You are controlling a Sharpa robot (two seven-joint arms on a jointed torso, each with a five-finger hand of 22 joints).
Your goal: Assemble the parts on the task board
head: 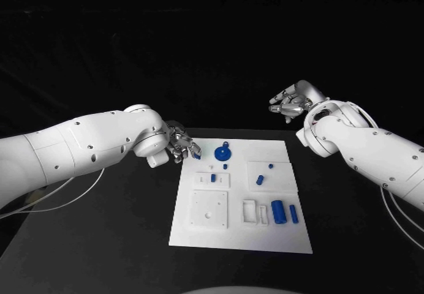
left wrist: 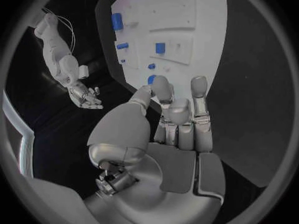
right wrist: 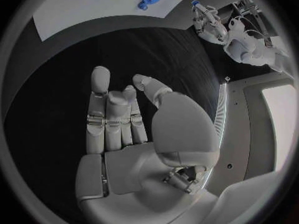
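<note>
A lab: black table [head: 106, 245], dark backdrop, white task board [head: 265, 242].

The table [head: 106, 245] is lying flat and dark under the scene, its black surface spreading out toward the near edge in the head view and narrowing toward the far side; its far edge is showing as a straight line against a black backdrop [head: 212, 55], which is hanging behind it and taking up the upper part of that view; in the left wrist view the same table [left wrist: 249, 94] is showing as a dark grey expanse; in the right wrist view the table [right wrist: 93, 40] is curving as a broad dark band.
</note>
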